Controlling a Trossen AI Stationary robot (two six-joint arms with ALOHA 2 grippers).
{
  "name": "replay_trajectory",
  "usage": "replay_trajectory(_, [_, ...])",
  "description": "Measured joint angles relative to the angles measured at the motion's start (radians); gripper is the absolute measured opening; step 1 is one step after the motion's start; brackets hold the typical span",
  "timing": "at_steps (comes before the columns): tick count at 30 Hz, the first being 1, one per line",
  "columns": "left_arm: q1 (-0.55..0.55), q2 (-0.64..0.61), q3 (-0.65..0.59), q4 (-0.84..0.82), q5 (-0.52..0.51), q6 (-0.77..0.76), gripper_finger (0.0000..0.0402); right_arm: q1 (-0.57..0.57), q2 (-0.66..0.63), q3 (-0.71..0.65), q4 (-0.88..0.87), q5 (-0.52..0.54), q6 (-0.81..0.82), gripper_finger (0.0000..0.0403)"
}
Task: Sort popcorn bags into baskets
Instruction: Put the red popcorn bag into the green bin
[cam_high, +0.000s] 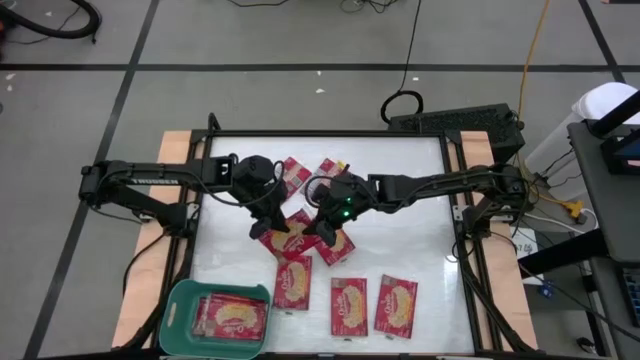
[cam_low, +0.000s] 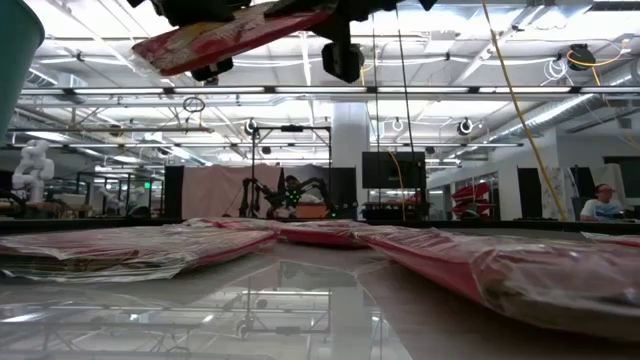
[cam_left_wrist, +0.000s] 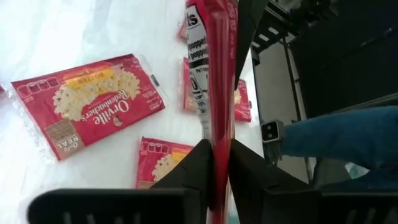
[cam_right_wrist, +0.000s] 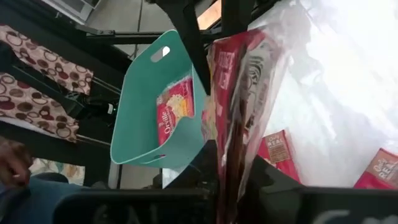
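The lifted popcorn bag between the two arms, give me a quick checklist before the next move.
1. Left end effector clamped on the lifted popcorn bag: ok, fingers pinch its edge.
2. Right end effector clamped on the same bag: ok, shut on it.
3. Bag clear of the table: ok, the low view shows it hanging well above the packets lying there.
4. Basket has room: cannot tell, packets already cover much of its floor.
5. Which arm lets go first: cannot tell, both grip now.
6. Path to the basket free: ok, only flat packets lie between.
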Motion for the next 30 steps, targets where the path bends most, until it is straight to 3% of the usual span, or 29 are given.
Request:
replay_trajectory(6, [0.0, -0.041, 0.0, 0.039, -0.053, -0.136, 0.0107, -0.054, -0.015, 0.0, -0.037, -0.104, -0.01, 0.0014])
replay_trajectory(18, [0.003, -0.255, 0.002, 0.062, -0.501, -0.328, 0.0194, -0.227, -0.171, -0.001, -0.291, -0.29, -0.234, 0.0012])
replay_trajectory(23, [0.001, -0.289, 0.002, 0.073, -0.633, -0.421, 0.0201, -0.318, -0.239, -0.001, -0.347, -0.377, -0.317, 0.0012])
replay_trajectory(30, [-0.04, -0.257, 0.002, 0.122, -0.684, -0.552, 0.0178, -0.422, -0.293, 0.0, -0.376, -0.499, -0.389, 0.0012])
